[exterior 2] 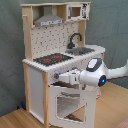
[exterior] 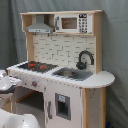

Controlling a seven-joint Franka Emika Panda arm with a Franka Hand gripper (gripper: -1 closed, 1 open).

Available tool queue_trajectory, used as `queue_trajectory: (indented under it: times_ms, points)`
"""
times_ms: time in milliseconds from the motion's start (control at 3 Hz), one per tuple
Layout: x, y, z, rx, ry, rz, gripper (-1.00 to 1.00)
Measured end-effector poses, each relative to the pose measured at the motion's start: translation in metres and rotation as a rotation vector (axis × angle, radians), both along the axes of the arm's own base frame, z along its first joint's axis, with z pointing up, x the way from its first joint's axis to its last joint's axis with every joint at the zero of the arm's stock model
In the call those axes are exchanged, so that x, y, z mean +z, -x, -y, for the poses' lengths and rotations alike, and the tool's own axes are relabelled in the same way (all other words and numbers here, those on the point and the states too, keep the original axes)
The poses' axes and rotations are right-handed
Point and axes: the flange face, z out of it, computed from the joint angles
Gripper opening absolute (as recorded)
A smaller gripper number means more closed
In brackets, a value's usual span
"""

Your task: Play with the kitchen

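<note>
The kitchen (exterior 2: pixel 60 65) stands on the floor before a grey curtain (exterior: pixel 112 45), rigid, bulky and light-looking, best worked by its knobs and oven door (exterior 2: pixel 67 102); my end effector (exterior 2: pixel 59 77) sits at the knob panel, opening unclear.

The kitchen (exterior 2: pixel 55 65) stands directly on a wooden floor (exterior 2: pixel 20 119).

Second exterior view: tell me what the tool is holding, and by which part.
Cannot be told. The tool sits at the front of the kitchen, above the open oven door; no grasp shows.
</note>
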Motion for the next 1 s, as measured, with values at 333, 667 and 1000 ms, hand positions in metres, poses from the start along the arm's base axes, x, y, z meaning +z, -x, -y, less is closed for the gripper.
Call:
queue_trajectory:
  times_ms: [333,667,1000]
  points:
    - [-0.008,-0.011,-0.014,0.010,-0.001,-0.008,1.00]
    - [-0.016,-0.022,-0.020,0.008,-0.003,-0.020,1.00]
    - [-0.016,-0.022,-0.020,0.008,-0.003,-0.020,-1.00]
